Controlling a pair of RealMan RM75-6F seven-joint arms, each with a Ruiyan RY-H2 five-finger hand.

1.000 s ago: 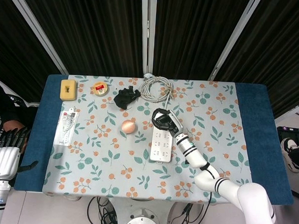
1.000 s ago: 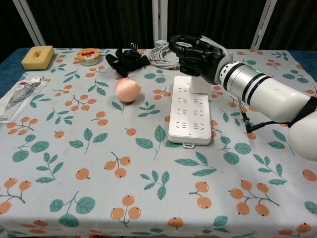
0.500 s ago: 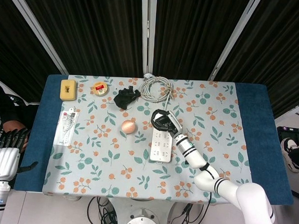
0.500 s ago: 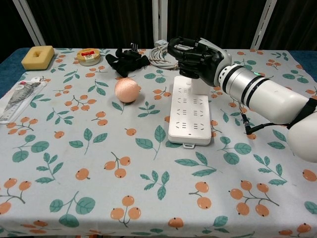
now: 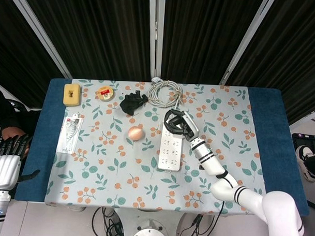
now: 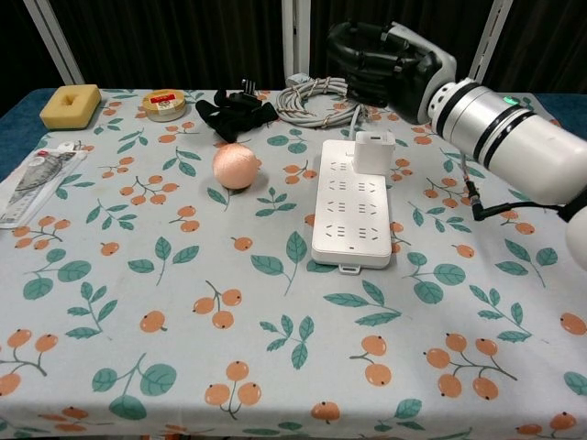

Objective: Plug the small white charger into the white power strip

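The small white charger [image 6: 374, 149] stands upright at the far end of the white power strip [image 6: 352, 203], so the plugging step looks done. The right robot hand [image 6: 381, 60] hangs above it with fingers curled and holds nothing, so next it only needs to pull away. The left robot hand [image 5: 7, 162] rests beside the worktop [image 6: 138, 367] with nothing in it, and I cannot read any writing.

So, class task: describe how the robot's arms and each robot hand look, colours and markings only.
The right arm is glossy white tubing with black rings at its joints, a small green light and a thin black cable. Its robot hand is mostly black with pale panels. The left robot hand has black fingers on a white forearm.
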